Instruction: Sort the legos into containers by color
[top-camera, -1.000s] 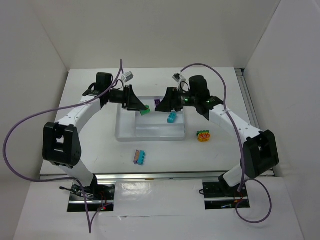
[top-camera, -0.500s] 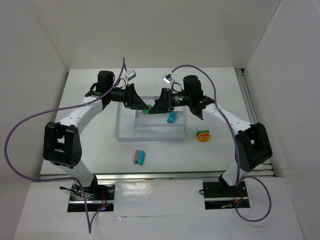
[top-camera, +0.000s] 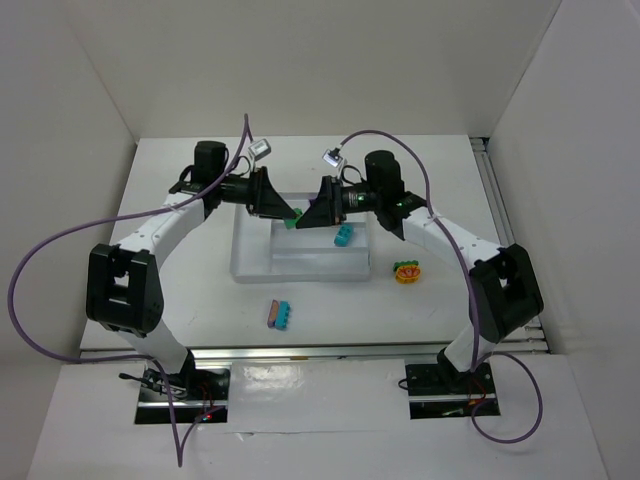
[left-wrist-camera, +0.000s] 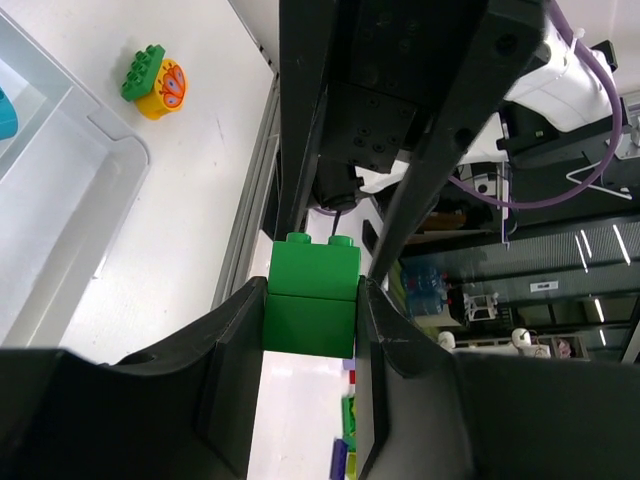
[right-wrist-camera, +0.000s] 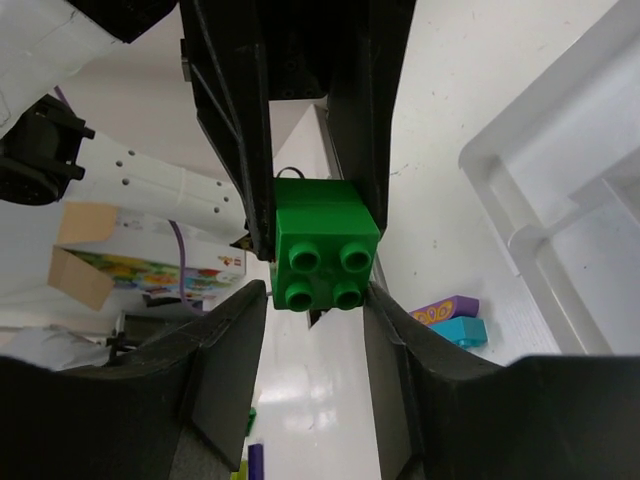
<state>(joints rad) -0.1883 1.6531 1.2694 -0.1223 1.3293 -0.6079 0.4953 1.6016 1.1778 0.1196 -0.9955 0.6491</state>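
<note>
The left gripper, reaching in from 9 o'clock, is clamped on a green brick and holds it in the air over the 12 o'clock edge of the white tray. A purple-and-cyan pair of bricks lies on the table, just off the tray's 6 o'clock side. The right gripper meets the green brick head-on from 3 o'clock, its fingers flanking the studded end; whether they press on it cannot be told. A cyan brick lies inside the tray toward its 2 o'clock corner. An orange-and-green stack sits on the table near the tray's 4 o'clock corner.
</note>
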